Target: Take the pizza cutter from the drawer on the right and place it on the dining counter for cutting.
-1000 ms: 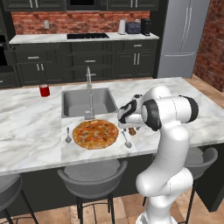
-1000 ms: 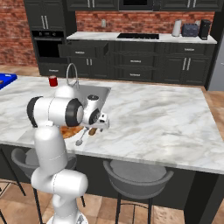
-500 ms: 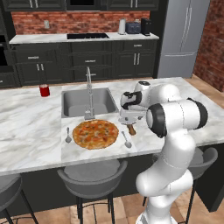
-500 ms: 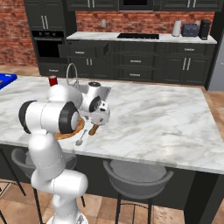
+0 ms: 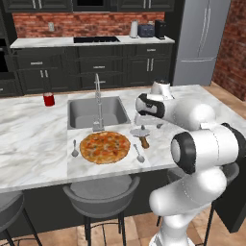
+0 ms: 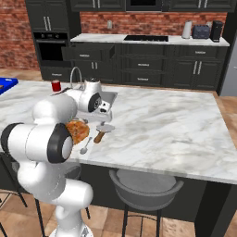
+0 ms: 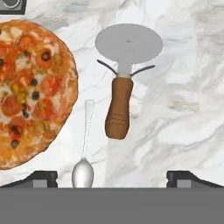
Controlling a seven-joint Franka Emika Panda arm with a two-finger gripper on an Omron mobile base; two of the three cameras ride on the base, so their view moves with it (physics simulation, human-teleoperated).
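Marble dining counter (image 5: 38, 139) with sink (image 5: 84, 111), pizza (image 7: 26, 92) near its front edge, gripper (image 7: 111, 177) above with 2 fingers spread wide and empty, pizza cutter (image 7: 124, 78) flat beside pizza, spoon (image 7: 84, 153) between them

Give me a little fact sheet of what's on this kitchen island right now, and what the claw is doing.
pizza cutter: lying flat on the dining counter, right of the pizza, nothing holding it
pizza: in front of the sink
spoons: one between pizza and cutter, another left of the pizza
red cup: left of the sink
claw: open, above the cutter
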